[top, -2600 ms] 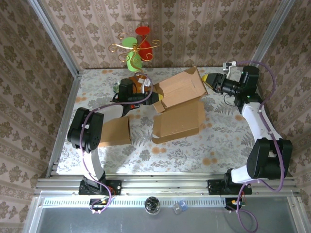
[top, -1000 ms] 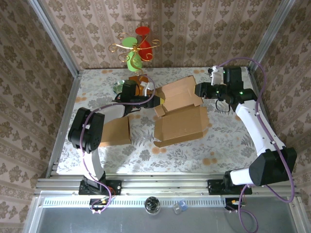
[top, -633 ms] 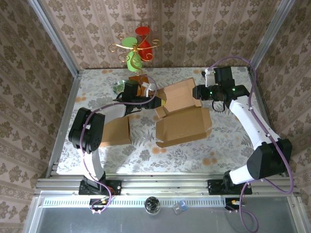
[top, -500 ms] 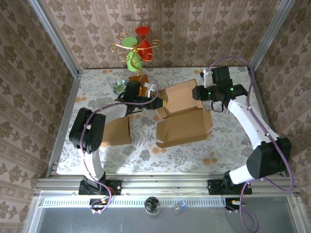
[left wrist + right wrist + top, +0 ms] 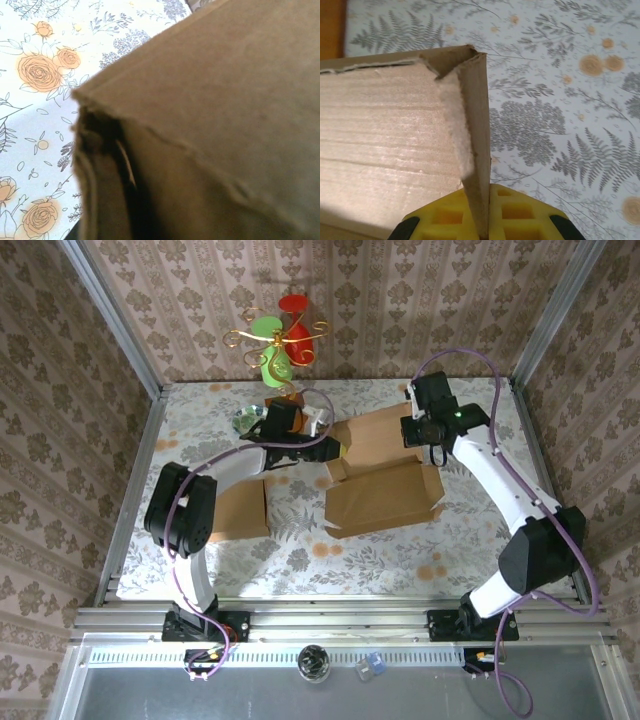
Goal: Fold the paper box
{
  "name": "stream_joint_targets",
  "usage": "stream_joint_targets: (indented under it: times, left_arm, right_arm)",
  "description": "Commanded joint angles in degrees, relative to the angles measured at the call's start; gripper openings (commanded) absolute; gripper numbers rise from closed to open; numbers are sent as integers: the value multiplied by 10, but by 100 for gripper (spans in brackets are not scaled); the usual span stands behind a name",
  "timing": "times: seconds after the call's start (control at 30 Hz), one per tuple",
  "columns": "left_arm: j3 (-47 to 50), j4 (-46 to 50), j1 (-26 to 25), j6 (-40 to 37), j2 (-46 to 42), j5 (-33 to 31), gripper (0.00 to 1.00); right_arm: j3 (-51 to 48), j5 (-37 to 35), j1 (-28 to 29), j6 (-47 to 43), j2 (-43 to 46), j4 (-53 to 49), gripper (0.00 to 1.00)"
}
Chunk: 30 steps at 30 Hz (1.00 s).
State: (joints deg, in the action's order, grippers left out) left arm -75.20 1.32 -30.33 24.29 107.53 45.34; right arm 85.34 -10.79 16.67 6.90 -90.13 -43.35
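2 arms, left arm (image 5: pixel 228 466) & right arm (image 5: pixel 497 472): white links, black joints, purple cables (image 5: pixel 452 355). Yellow pads (image 5: pixel 445 218) on right end effector (image 5: pixel 481 222).

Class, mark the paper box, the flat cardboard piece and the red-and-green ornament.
paper box (image 5: pixel 385 498): top external view, near panel.
flat cardboard piece (image 5: pixel 238 512): top external view, its middle.
red-and-green ornament (image 5: pixel 268 330): top external view, green disc.

Top camera looks down from behind the bases. Wrist cameras sit close behind left pincer (image 5: pixel 336 450) and right pincer (image 5: pixel 480 224), sharing the brown cardboard box (image 5: pixel 385 495).
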Motion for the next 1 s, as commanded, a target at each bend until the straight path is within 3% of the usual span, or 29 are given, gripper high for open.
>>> stream_joint_targets:
  times: [0.0, 0.37, 0.6, 0.73, 0.97]
  left_arm:
    - [-25, 58, -15, -36, -11, -50, 0]
    - [-63, 131, -59, -37, 11, -211, 0]
    - [-44, 108, -72, -20, 25, -242, 1]
    - [-26, 92, -80, -14, 38, -247, 9]
    - [11, 64, -85, -3, 37, -271, 13]
  right_arm:
    - [15, -87, 12, 33, -21, -42, 1]
    - [32, -208, 52, 131, -84, -111, 0]
    - [-35, -201, 70, 124, -53, -48, 0]
    - [-55, -204, 76, 122, -55, -35, 0]
    - [-81, -198, 77, 120, -56, -26, 0]
